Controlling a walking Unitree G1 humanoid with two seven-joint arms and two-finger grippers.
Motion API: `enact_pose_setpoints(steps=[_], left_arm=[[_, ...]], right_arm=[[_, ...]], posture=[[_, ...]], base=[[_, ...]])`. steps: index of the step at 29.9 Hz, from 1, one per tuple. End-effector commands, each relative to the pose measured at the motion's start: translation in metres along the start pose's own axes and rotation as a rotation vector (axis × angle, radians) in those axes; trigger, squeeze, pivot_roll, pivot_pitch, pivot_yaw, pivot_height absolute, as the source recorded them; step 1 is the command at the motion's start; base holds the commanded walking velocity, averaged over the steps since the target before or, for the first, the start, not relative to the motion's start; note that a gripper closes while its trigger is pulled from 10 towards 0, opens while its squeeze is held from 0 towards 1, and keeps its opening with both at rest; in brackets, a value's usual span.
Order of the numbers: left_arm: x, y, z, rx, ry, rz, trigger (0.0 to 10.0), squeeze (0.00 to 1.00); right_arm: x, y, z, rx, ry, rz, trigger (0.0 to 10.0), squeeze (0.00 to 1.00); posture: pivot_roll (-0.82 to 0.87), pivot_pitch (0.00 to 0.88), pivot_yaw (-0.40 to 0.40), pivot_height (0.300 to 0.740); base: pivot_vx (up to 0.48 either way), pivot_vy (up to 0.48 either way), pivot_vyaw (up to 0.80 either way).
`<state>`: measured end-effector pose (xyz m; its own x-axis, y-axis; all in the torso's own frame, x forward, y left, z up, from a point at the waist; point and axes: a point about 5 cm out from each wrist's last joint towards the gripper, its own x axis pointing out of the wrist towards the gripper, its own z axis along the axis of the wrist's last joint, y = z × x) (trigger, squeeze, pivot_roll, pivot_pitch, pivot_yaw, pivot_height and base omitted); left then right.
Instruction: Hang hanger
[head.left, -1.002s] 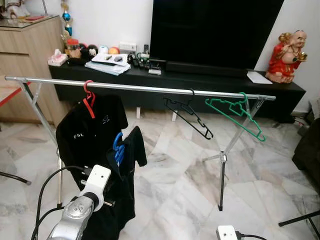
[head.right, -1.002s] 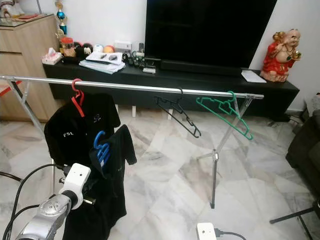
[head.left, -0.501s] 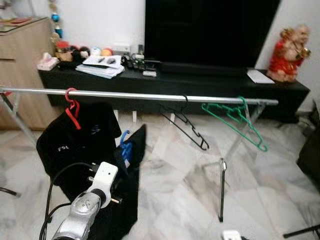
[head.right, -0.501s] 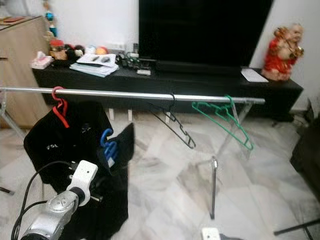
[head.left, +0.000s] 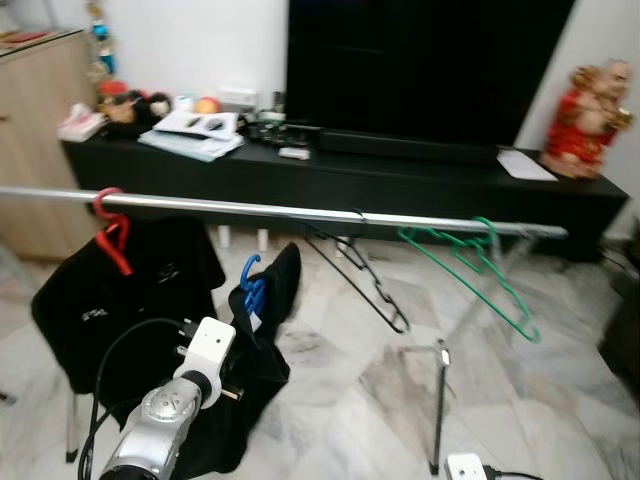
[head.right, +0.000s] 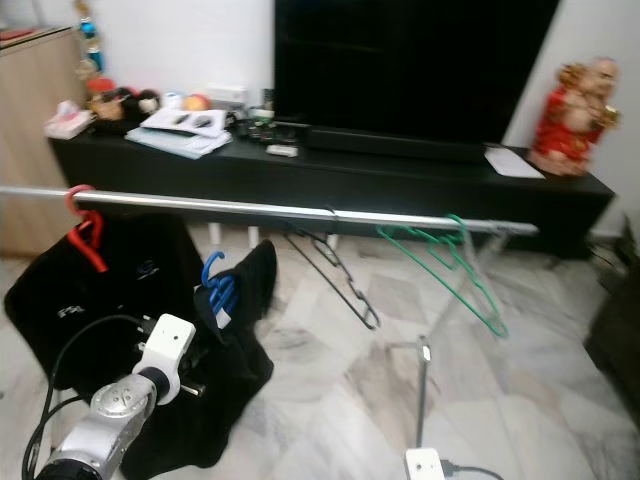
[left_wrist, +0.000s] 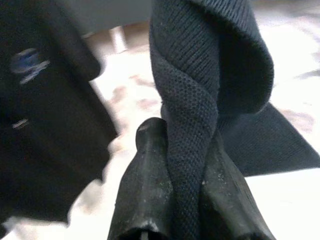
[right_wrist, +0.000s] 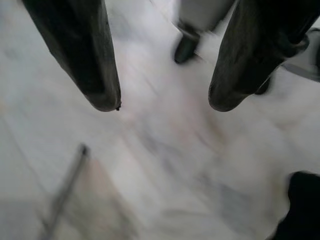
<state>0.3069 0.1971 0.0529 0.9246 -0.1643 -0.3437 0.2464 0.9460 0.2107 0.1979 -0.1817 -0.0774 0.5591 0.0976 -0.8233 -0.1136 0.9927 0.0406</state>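
A blue hanger (head.left: 252, 290) carrying a dark knitted garment (head.left: 272, 335) hangs in the air just below the silver rail (head.left: 300, 211). My left arm (head.left: 172, 408) reaches up to it from the lower left. In the left wrist view my left gripper (left_wrist: 182, 145) is shut on a twisted fold of that garment (left_wrist: 200, 75). On the rail hang a red hanger (head.left: 112, 235) with a black shirt (head.left: 110, 310), a bare black hanger (head.left: 360, 270) and a bare green hanger (head.left: 480, 275). My right gripper (right_wrist: 162, 102) is open above the marble floor.
Behind the rail stands a long black TV console (head.left: 400, 185) with papers and small items, a big dark screen (head.left: 420, 60) and a red figurine (head.left: 587, 120). A wooden cabinet (head.left: 40, 130) is at the far left. The rack's right leg (head.left: 438, 400) stands on the marble floor.
The camera has shifted and the picture is blurred. The blue hanger with its garment has come higher and further right of the red hanger, closer to the rail.
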Motion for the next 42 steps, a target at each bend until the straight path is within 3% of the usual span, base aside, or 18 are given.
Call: enact_pose_setpoints(steps=[1,19,24,36,42], left_arm=[[0.003,0.006,0.012,0.010,-0.046,0.023,10.0,0.00],[0.005,0.009,0.014,0.039,-0.033,-0.018,10.0,0.00],[0.006,-0.002,0.015,0.067,-0.025,-0.112,10.0,0.00],[0.014,-0.011,0.027,0.168,-0.022,-0.200,10.0,0.00],[0.024,-0.011,0.035,0.184,0.005,-0.164,10.0,0.00]], right_arm=[[0.001,0.003,0.003,-0.001,-0.009,0.014,10.0,0.00],[0.001,0.001,0.005,0.059,-0.015,0.001,10.0,0.00],[0.001,0.000,0.004,0.069,-0.015,0.000,10.0,0.00],[0.000,-0.001,0.004,0.068,-0.017,-0.002,10.0,0.00],[0.000,-0.001,0.004,0.065,-0.015,-0.005,10.0,0.00]], posture=[[0.13,0.000,-0.075,0.740],[0.13,0.000,-0.070,0.740],[0.12,0.000,-0.075,0.740],[0.12,0.000,-0.078,0.740],[0.11,0.000,-0.072,0.740]], base=[[0.349,0.000,0.61],[0.348,0.000,0.13],[0.305,0.000,0.00],[0.000,0.000,0.00],[0.000,0.000,0.00]])
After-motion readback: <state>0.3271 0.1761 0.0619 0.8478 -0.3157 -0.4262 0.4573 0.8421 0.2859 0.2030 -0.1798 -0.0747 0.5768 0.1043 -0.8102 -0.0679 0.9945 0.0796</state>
